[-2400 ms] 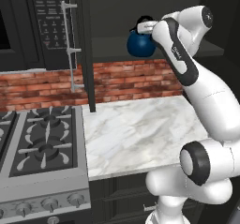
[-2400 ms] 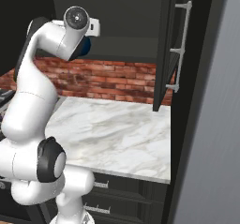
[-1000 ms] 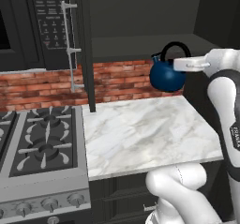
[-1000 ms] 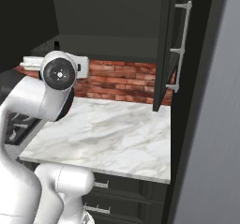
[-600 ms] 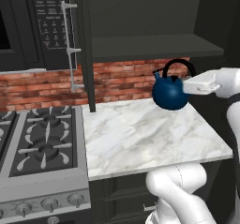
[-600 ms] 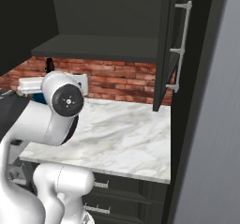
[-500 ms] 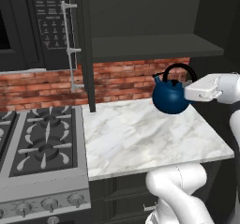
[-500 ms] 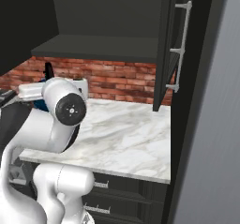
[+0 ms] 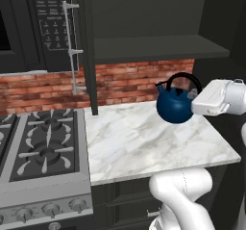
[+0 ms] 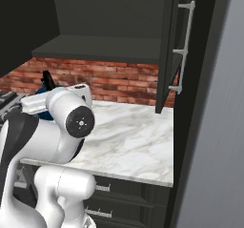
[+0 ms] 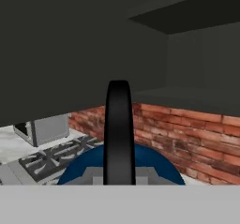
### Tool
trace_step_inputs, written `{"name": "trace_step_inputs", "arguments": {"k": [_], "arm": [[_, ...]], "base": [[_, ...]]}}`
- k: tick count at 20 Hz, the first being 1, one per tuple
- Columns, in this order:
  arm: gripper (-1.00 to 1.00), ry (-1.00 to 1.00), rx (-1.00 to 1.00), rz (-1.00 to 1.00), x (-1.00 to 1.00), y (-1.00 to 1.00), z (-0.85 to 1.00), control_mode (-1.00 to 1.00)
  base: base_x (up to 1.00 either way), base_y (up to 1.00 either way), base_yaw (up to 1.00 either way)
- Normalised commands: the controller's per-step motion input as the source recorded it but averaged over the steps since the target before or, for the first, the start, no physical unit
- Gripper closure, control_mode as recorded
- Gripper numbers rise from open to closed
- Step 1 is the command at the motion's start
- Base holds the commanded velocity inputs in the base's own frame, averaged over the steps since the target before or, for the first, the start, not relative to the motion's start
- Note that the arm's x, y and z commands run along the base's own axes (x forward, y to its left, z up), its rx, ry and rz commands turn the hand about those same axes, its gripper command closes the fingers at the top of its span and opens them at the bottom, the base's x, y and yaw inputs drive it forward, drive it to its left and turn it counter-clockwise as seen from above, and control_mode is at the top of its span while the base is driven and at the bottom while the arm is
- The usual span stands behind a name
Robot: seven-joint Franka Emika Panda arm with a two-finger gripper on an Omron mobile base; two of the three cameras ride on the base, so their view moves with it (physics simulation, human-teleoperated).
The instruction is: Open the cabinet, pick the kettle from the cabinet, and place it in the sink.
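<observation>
The dark-blue kettle (image 9: 175, 107) hangs just above the marble counter (image 9: 139, 142), below the open cabinet (image 9: 144, 48). From the right, my gripper (image 9: 197, 93) is shut on the kettle's black loop handle (image 9: 185, 77). In the hand view the handle (image 11: 118, 129) stands upright in the middle, with the blue body (image 11: 79, 169) under it. In the right base view a bit of the kettle (image 10: 47, 81) peeks out behind my arm. The cabinet doors (image 9: 85, 46) (image 10: 170, 46) stand swung open, with silver bar handles (image 10: 185, 46). The sink is out of view.
A gas stove (image 9: 38, 145) lies left of the counter, under a black microwave (image 9: 48, 17). A red brick backsplash (image 9: 125, 82) runs behind the counter. A dark tall panel (image 10: 200, 103) bounds the counter on the right. My white arm (image 10: 66, 122) bulks over the counter's left part.
The kettle has come down and a little to the right, from shelf height to just above the counter. The hand moved with it, still shut on the handle.
</observation>
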Motion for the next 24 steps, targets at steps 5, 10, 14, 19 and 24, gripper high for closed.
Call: {"name": "trace_step_inputs", "arguments": {"k": [5, 10, 14, 19, 24], "arm": [[1.0, 0.0, 0.0, 0.0, -0.01, 0.2, -0.38, -1.0], [1.0, 0.0, 0.0, 0.0, 0.06, 0.23, -0.41, -1.0], [1.0, -0.07, 0.0, 0.0, 0.14, 0.17, -0.34, -1.0], [1.0, -0.12, 0.0, 0.01, 0.21, 0.15, -0.28, -1.0], [1.0, -0.11, -0.01, 0.0, 0.23, 0.17, -0.27, -1.0]], "base": [[0.0, 0.0, 0.0], [0.0, 0.0, 0.0], [0.0, 0.0, 0.0], [0.0, 0.0, 0.0], [0.0, 0.0, 0.0]]}}
